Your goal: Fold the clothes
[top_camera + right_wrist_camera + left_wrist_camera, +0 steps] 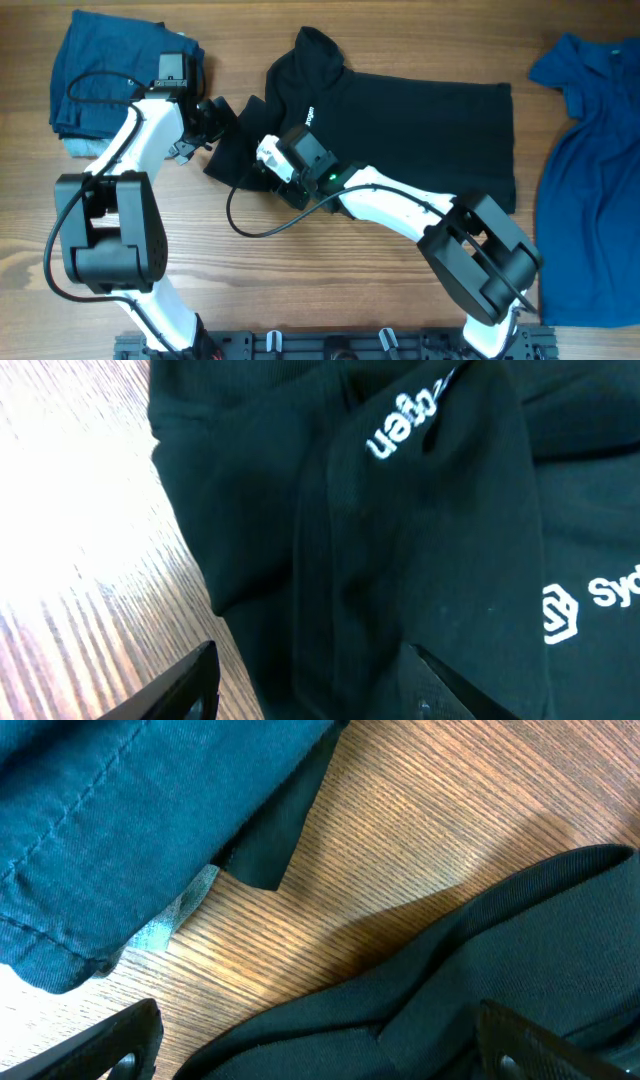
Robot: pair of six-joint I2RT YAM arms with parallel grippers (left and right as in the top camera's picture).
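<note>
Hovering beside the stacked navy garments (100,80), the left gripper (205,125), jaws spread wide and empty, could snag them instead of the sleeve (235,160). The black polo shirt (420,110) lies spread mid-table; the right gripper (262,170), jaws half parted, holding nothing, might pinch only one layer.

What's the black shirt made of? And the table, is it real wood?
The black polo shirt looks like soft, matte knit cloth, maybe cotton: fine ribs show up close and it creases loosely. The table looks like smooth, slightly shiny wood with brown grain lines, though it might be a wood-look coating.
</note>
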